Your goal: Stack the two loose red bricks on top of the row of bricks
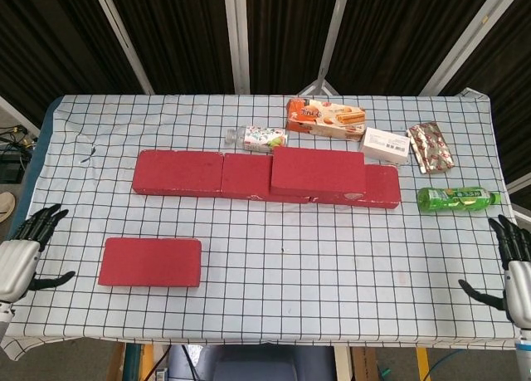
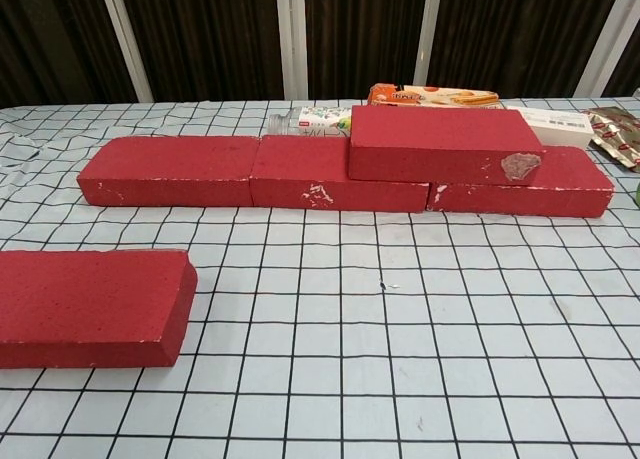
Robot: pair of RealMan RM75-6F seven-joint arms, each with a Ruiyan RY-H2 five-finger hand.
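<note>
A row of three red bricks (image 1: 178,173) (image 2: 170,171) lies across the middle of the checked table. One red brick (image 1: 319,171) (image 2: 445,144) sits stacked on the row, over its middle and right bricks. A loose red brick (image 1: 151,261) (image 2: 85,306) lies flat at the front left. My left hand (image 1: 25,248) hangs off the table's left edge, fingers spread, holding nothing. At the right edge my right hand (image 1: 513,269) is likewise spread and empty. Neither hand shows in the chest view.
Behind the row lie a small plastic bottle (image 1: 259,138), an orange biscuit box (image 1: 325,118), a white box (image 1: 385,145) and a foil packet (image 1: 431,147). A green bottle (image 1: 455,200) lies at the right, near my right hand.
</note>
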